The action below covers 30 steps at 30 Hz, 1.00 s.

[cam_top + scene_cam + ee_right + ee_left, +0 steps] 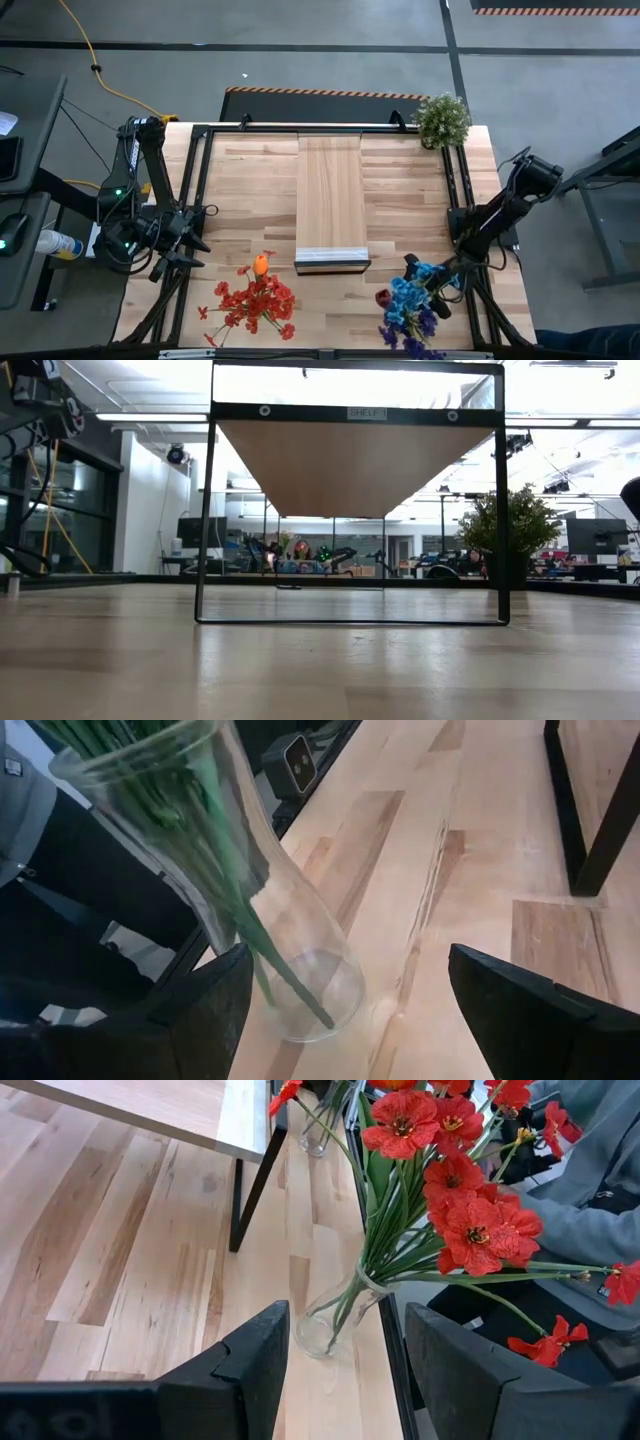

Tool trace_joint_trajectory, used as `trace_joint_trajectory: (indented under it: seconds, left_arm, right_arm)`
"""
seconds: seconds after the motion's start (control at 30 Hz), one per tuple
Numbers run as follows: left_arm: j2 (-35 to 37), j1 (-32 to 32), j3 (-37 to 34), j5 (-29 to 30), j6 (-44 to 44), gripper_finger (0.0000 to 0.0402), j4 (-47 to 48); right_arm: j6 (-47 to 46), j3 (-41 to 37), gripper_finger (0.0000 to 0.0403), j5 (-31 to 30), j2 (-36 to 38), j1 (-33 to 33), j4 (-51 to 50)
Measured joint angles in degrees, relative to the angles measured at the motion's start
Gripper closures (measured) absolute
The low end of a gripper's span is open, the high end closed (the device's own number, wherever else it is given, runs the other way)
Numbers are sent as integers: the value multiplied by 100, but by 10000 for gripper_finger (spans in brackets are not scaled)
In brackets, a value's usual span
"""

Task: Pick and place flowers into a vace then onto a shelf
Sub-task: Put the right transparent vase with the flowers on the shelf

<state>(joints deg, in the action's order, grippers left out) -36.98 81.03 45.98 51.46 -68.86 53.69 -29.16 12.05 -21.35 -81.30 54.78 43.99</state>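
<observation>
Red flowers (pixel 450 1190) stand in a clear glass vase (pixel 328 1320) on the table near its front edge, also visible from above (pixel 255 298). My left gripper (pixel 345 1370) is open, a short way off, with the vase in line between its fingers. Blue and purple flowers (pixel 408 305) stand in a second clear vase (pixel 300 970) at the near right. My right gripper (pixel 350 1020) is open around that vase's lower body, which stands close to one finger (pixel 215 1010). The shelf (pixel 332 200) stands mid-table on a black frame. My right gripper comes at the second vase low and slanting down, from the table's right. The vase's lower wall (pixel 262 975) is close against one finger, and I cannot tell whether they touch. The vase stands upright on its base on the table.
A bushy potted plant (pixel 441 120) stands at the far right corner. The shelf's black legs (pixel 255 1190) rise from the table near the red flowers. A person in grey (pixel 600 1170) is just beyond the table's near edge.
</observation>
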Motion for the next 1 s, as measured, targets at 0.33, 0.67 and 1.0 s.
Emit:
trace_joint_trajectory:
  seconds: [0.33,0.67,1.0]
  left_arm:
    - [-1,0,0,0,0,169,0]
    - [0,-1,0,0,-2,169,0]
    - [-1,0,0,0,-2,169,0]
  right_arm:
    - [85,0,79,7,2,0,194]
    - [-65,0,79,-226,2,0,264]
    - [-37,0,79,-238,2,0,289]
